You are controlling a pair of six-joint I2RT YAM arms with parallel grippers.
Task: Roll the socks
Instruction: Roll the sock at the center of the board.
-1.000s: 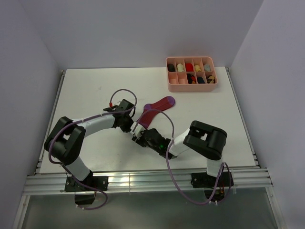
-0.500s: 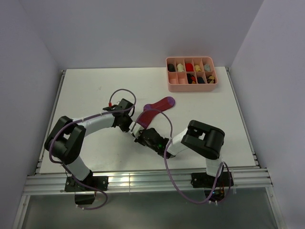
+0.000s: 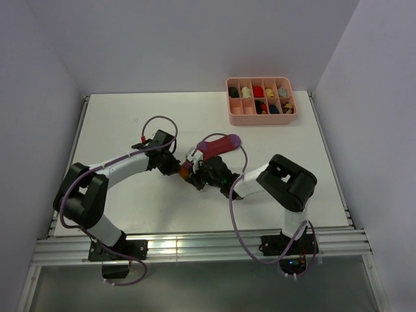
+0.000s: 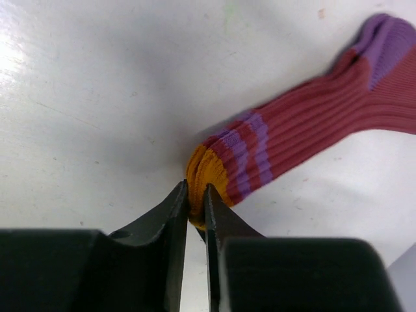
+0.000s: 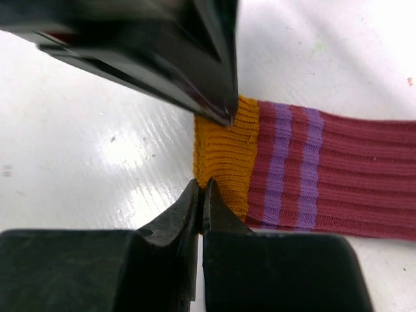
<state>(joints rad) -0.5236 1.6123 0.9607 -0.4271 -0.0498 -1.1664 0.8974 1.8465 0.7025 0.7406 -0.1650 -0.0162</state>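
**Work item.** The dark red ribbed knit sock (image 3: 218, 144) with purple toe, purple stripes and orange cuff (image 4: 207, 172) is lying stretched out on the white table (image 3: 117, 123). It is sitting well apart from the pink plastic compartment tray (image 3: 260, 119), on the tray's near-left side. The purple toe is pointing toward the tray and the cuff is pointing away from it.

**Left gripper.** The left gripper (image 4: 196, 195) is meeting the sock at the cuff end, the end farthest from the tray. Its jaws are standing almost together and are pinching the edge of the orange cuff between the fingertips.

**Right gripper.** The right gripper (image 5: 200, 188) is working just beside the left gripper at the same cuff end. Its jaws are closed, and the tips are nipping the opposite edge of the orange cuff.

**Tray contents.** Small rolled sock bundles (image 3: 259, 91) in black, cream, red and yellow are sitting in the tray compartments.
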